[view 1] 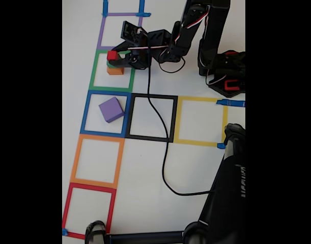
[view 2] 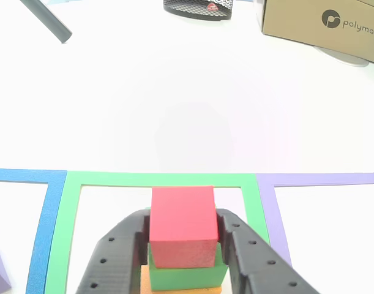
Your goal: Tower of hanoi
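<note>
In the fixed view the arm reaches left across the white surface (view 1: 196, 168) to the green square (view 1: 113, 71), where its fingers (view 1: 112, 57) close on the red cube (view 1: 111, 55). That cube sits on top of a small stack: the green cube (view 1: 110, 64) under it and the orange cube (view 1: 115, 70) at the bottom, all standing inside the green square. In the other view the red cube (view 2: 182, 226) lies between the two black fingers (view 2: 184, 245), which press its left and right sides; the green cube (view 2: 187, 275) and a strip of the orange cube (view 2: 182, 288) show below it. The purple cube (view 1: 111, 110) lies apart in the blue square (view 1: 106, 113), just nearer than the green one in the fixed view. To the right of the blue square come the black square (view 1: 151, 117) and the yellow square (view 1: 201, 120). A black cable (view 1: 165, 152) runs from the arm across the black square. At the far right of the other view stands a cardboard box (view 2: 321, 27) printed "polymake", cut off by the edge; a black mesh basket (view 2: 198, 8) sits left of it
</note>
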`<act>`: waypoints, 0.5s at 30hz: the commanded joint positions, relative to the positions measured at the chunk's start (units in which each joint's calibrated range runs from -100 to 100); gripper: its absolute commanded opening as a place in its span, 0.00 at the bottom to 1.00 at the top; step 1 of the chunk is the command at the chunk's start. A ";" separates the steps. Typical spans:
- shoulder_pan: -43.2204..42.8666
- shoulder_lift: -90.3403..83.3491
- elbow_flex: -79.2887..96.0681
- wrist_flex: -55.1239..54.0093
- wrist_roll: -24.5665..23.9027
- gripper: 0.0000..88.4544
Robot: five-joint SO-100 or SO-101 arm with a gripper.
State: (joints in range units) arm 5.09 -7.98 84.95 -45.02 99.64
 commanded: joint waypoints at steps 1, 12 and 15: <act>-0.49 -2.16 -1.22 -0.32 0.36 0.06; -0.97 -6.43 -1.40 2.92 0.36 0.06; -1.35 -9.66 -2.04 6.40 0.36 0.06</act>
State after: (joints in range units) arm 4.04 -12.62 84.95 -41.80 99.64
